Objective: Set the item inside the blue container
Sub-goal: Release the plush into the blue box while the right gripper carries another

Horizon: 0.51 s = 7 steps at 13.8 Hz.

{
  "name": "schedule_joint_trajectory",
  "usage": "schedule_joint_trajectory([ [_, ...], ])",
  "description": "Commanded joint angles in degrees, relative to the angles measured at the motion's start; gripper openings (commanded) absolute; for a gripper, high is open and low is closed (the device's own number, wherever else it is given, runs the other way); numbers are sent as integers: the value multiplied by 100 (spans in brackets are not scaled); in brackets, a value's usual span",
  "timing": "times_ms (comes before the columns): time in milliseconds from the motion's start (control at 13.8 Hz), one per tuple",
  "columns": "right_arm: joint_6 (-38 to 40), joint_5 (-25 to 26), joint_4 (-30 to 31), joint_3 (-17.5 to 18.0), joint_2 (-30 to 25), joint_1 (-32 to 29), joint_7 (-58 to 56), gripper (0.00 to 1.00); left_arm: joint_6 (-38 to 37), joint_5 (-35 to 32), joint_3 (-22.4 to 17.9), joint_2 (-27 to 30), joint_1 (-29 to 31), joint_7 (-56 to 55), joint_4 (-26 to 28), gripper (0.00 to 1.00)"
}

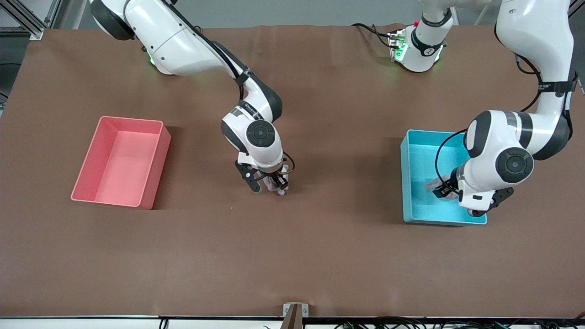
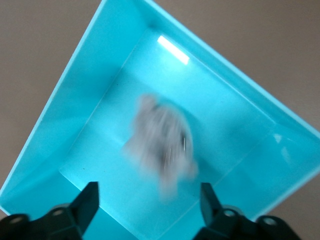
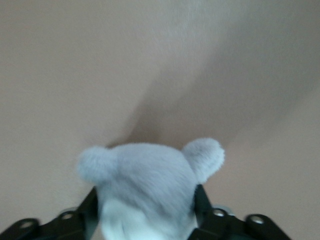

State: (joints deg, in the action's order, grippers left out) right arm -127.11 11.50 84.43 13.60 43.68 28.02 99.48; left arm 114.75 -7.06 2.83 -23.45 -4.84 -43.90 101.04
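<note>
You can count one grey plush toy (image 2: 162, 145) as dropped into the blue container (image 1: 415, 138) beneath the spread left gripper (image 1: 442, 192), while the right gripper (image 1: 269, 186), mid-table, brackets a pale eared plush (image 3: 150, 185), grip uncertain

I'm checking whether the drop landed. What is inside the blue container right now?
A blurred pale grey item is in the blue container, below the open left gripper. Whether it has settled on the floor cannot be told. In the front view the arm covers part of the inside.
</note>
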Motion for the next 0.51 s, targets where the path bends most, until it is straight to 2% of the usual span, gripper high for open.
schedule_joint_trajectory([
  [0,894,63,-433,107,-158,-279,-576,100,-49,-58,138,235,-17,-22,74,100],
  [218,1565,-68,-576,134,-508,-638,-1603,100,-172,108,532,262,-26,-328,21,100],
  [436,2275,-209,-533,134,-1009,-1227,-3358,100,-163,407,1183,69,-96,-1626,-268,100],
])
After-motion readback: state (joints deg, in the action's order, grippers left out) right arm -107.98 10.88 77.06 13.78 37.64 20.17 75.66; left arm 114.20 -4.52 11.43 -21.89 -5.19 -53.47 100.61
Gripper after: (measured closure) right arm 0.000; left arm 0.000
